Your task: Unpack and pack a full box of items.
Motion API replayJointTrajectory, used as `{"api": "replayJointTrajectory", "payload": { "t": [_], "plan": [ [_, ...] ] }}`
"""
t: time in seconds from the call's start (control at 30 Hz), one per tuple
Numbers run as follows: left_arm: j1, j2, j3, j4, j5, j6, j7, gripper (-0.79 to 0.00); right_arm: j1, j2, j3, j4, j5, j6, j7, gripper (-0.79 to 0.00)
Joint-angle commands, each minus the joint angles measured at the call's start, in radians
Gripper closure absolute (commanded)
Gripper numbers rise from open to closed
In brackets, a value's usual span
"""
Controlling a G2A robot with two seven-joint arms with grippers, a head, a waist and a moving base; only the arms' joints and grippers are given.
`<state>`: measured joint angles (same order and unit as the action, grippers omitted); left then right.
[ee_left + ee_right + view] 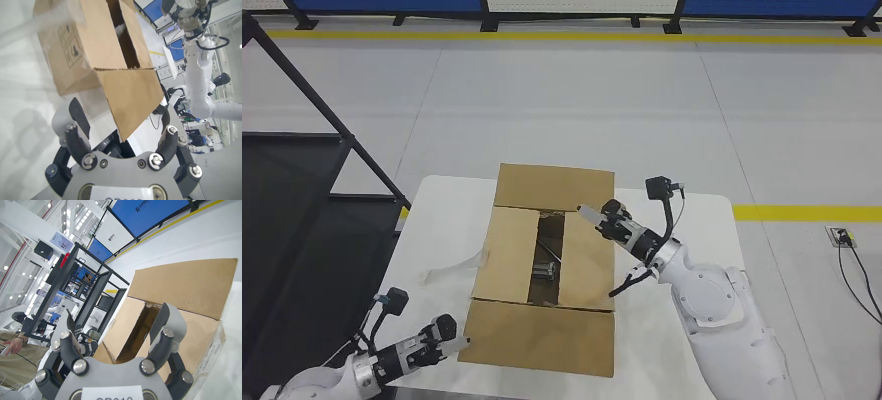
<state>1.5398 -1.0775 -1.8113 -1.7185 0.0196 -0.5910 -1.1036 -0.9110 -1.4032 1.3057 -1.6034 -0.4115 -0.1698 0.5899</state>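
White tabletop (442,215) in the lower middle of the top view carried a brown cardboard box (510,262). Its far and near outer flaps were folded flat outward. Its two inner flaps were parted over a narrow gap where dark items (545,266) lay, too small to tell apart. Over the inner flap on the frame's right side hung the right gripper (589,213), fingers spread wide and holding nothing. At the lower left of the frame the left gripper (455,340) sat just beside the near flap's corner, likewise released and empty. Beyond the table, a black metal frame (312,150) stood at the left edge, and a yellow line (807,212) crossed the pale floor at the right.
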Motion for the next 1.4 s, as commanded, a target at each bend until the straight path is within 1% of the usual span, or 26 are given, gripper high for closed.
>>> {"api": "replayJointTrajectory", "payload": {
  "t": [0.0,0.07,0.1,0.2,0.43,0.63,0.83,0.93,1.07,1.23,1.37],
  "plan": [
    [-0.008,0.005,0.022,0.024,-0.043,-0.005,-0.053,-0.785,0.012,0.002,0.004,0.008,0.002,-0.003,0.012,-0.785],
    [-0.015,0.009,0.045,0.037,-0.083,-0.018,-0.106,-0.785,0.027,0.005,0.008,0.021,0.007,-0.006,0.023,-0.785],
    [-0.018,0.012,0.057,0.036,-0.096,-0.01,-0.115,-0.785,0.034,0.006,0.01,0.028,0.01,-0.007,0.03,-0.785],
    [-0.022,0.02,0.092,0.035,-0.117,-0.004,-0.121,-0.785,0.054,0.01,0.018,0.049,0.021,-0.019,0.048,-0.785],
    [-0.054,0.031,0.15,0.074,-0.274,0.014,-0.14,-0.785,0.1,0.017,0.025,0.123,0.053,-0.044,0.092,-0.785],
    [-0.065,0.042,0.159,0.069,-0.391,0.03,-0.155,-0.785,0.133,0.022,0.019,0.184,0.068,-0.053,0.108,-0.785],
    [-0.069,0.055,0.151,0.033,-0.455,0.026,-0.152,-0.785,0.171,0.027,0.025,0.255,0.101,-0.018,0.136,-0.785],
    [-0.07,0.058,0.148,0.017,-0.477,0.008,-0.133,-0.785,0.201,0.03,0.034,0.304,0.11,-0.009,0.131,-0.785],
    [-0.078,0.058,0.144,0.006,-0.501,0.002,-0.079,-0.785,0.249,0.027,0.024,0.404,0.101,0.005,0.067,-0.785],
    [-0.089,0.053,0.149,-0.009,-0.479,0.035,0.069,-0.785,0.337,0.01,-0.031,0.576,0.113,-0.014,-0.012,-0.785],
    [-0.098,0.05,0.164,-0.02,-0.422,0.056,0.159,-0.785,0.417,-0.009,-0.078,0.725,0.123,-0.038,-0.068,-0.785]
  ]
}}
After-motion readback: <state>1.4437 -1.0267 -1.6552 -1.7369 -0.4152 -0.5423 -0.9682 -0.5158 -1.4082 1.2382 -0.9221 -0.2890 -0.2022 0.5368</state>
